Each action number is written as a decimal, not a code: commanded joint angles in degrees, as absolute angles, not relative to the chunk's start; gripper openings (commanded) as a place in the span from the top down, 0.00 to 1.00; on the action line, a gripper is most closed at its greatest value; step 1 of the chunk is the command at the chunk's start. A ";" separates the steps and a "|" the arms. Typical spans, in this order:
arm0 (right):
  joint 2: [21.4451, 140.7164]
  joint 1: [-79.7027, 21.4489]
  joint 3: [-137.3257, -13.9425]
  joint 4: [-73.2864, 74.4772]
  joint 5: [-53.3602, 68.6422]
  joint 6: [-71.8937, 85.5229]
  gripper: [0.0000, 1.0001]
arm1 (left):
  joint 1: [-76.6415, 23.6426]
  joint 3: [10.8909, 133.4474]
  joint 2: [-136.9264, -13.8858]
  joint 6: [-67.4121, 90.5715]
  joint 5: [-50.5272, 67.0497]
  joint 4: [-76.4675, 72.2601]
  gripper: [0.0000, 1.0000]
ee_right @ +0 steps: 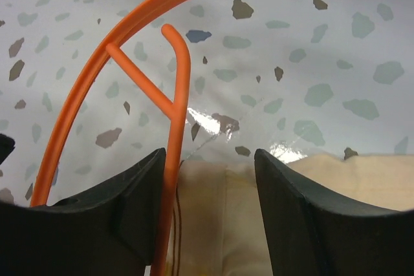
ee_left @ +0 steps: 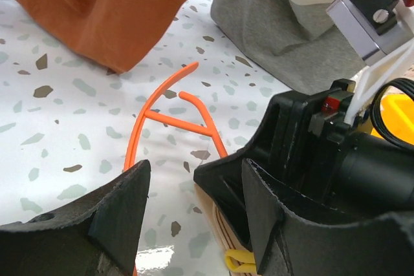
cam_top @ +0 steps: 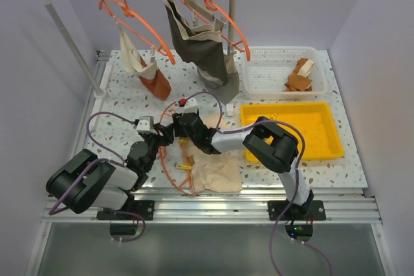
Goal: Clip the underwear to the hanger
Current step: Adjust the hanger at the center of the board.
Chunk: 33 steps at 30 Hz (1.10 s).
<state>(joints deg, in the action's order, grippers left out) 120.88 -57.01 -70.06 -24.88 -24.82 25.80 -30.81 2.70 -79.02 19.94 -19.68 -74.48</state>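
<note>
Likely alignment step: right gripper [ee_right: 210,159] open astride hanger [ee_right: 176,95] bar and underwear [ee_right: 226,224] edge, left gripper [ee_left: 194,167] open just left; next needs yellow clip [ee_left: 238,263] pinched over both.

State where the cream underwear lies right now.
In the top view, the underwear lies at the table's near edge, centre, just left of the yellow tray, an orange hanger along its left side.

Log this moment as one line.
hanger flat on table, at underwear edge | left gripper open | right gripper open over hanger
</note>
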 commanded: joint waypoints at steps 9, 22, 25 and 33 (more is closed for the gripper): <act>111.62 -54.76 -60.04 -33.13 -28.92 23.55 0.38 | -31.29 2.90 -79.80 19.60 -17.14 -80.68 0.37; 112.31 -52.91 -57.82 -38.07 -22.16 21.88 0.38 | -31.29 3.52 -81.82 19.60 -17.05 -81.56 0.37; 114.16 -53.00 -61.43 -35.35 -20.57 22.76 0.39 | -31.29 3.60 -82.00 19.69 -17.05 -81.65 0.37; 115.06 -53.00 -63.55 -28.30 -27.76 23.64 0.49 | -31.29 2.81 -80.07 19.16 -17.84 -80.86 0.37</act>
